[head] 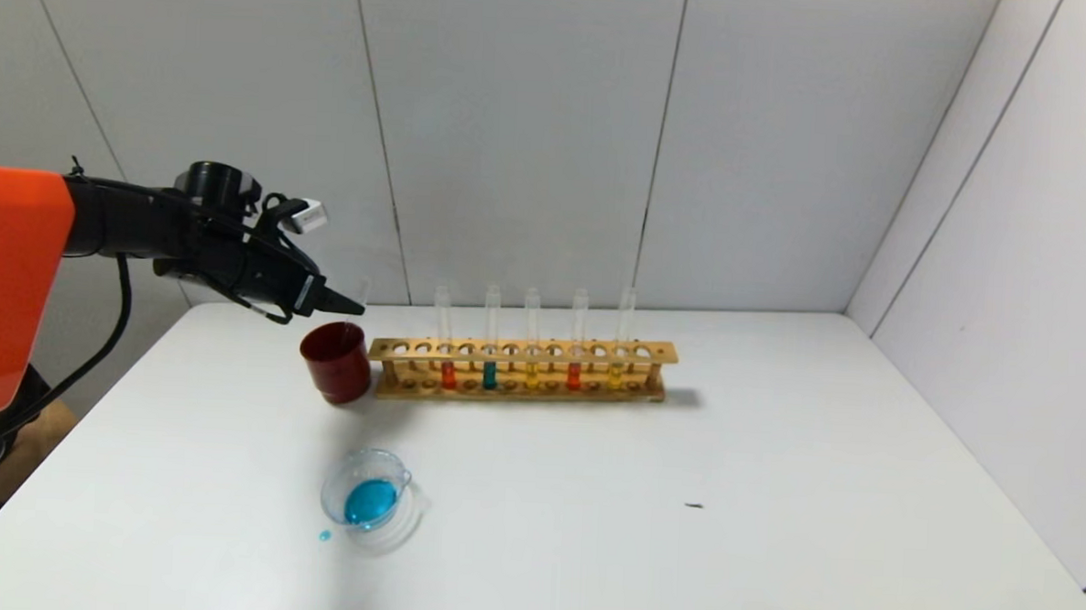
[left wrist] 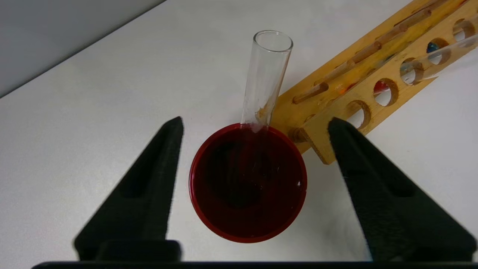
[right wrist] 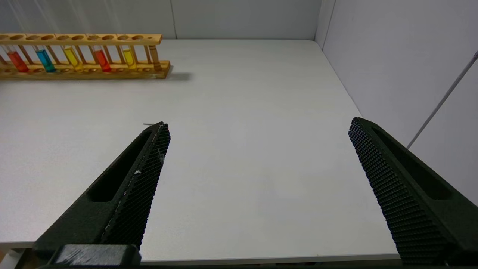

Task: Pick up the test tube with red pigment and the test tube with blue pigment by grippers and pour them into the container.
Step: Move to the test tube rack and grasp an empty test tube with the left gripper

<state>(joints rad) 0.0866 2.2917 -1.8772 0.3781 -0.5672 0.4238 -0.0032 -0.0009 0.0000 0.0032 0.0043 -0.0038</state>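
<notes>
Left gripper (left wrist: 255, 125) hovers over the dark red cup (left wrist: 248, 183), jaws spread wide, holding nothing; an empty tube (left wrist: 266, 76) leans in the cup. Right gripper (right wrist: 257, 129) jaws spread, empty. Container (head: 371, 499) holds blue liquid on the worktop (head: 773, 498); test tube with red pigment (head: 576, 343) in the rack (head: 522, 368).

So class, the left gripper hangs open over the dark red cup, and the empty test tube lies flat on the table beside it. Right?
Not quite. The left gripper does hang open over the dark red cup, but the empty test tube stands leaning inside it, as the left wrist view shows.
</notes>
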